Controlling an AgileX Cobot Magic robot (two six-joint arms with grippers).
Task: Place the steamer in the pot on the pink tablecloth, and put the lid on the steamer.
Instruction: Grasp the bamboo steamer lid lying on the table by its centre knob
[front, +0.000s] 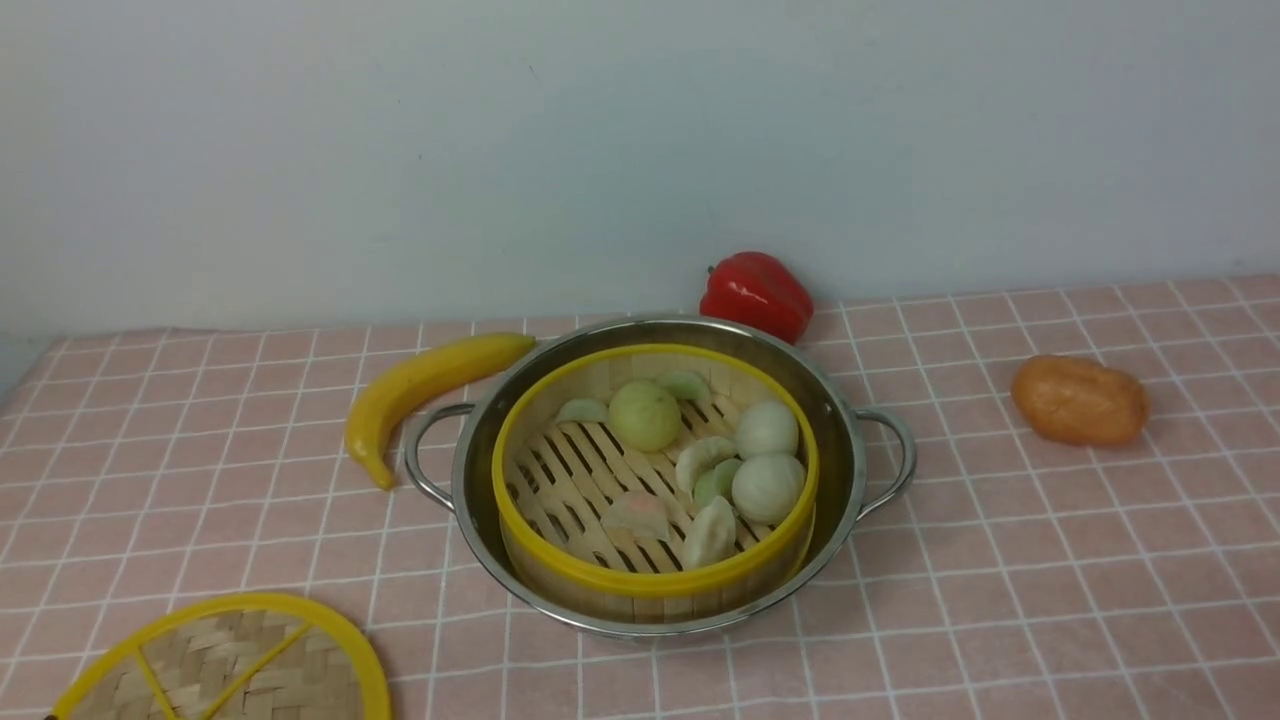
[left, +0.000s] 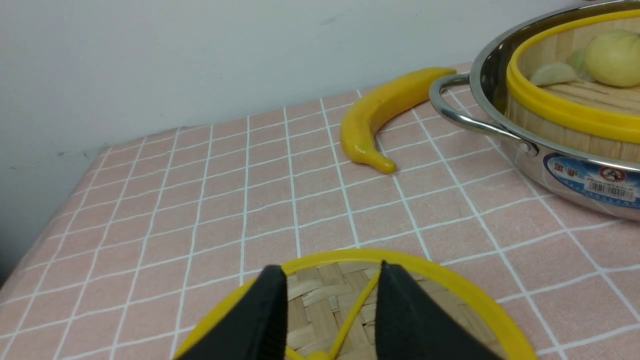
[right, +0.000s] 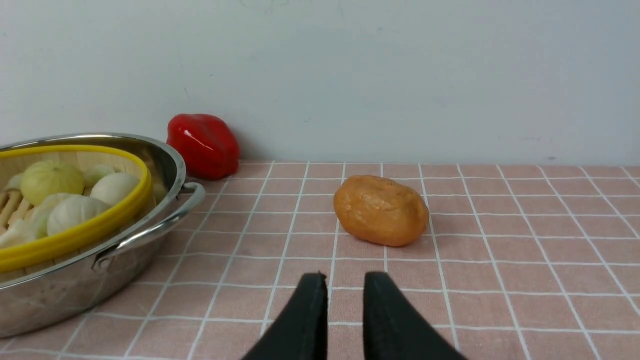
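The steamer (front: 650, 583) sat inside the pot (front: 842, 440) on the pink tablecloth (front: 1000, 600), before a plain pale wall (front: 600, 130).
The lid (front: 230, 660) lay flat at front left, under the left gripper (left: 331, 270), jaws parted; the right gripper (right: 345, 277) hung empty, slightly parted.

Neither arm shows in the front view; only the wrist cameras show the grippers, and of each only the two black fingers. The left gripper (left: 330, 267) stands open: its fingers (left: 260, 320) are set well apart, with a wide gap between the tapered tips and nothing clamped between them. Both fingers reach forward from the wrist and slope downward, narrowing to blunt points at about the same height. The right gripper (right: 345, 275) has its fingers (right: 300, 325) much closer together, parted by only a narrow, even slit, and that slit holds nothing. Its tips are level with each other and also point forward and slightly down.
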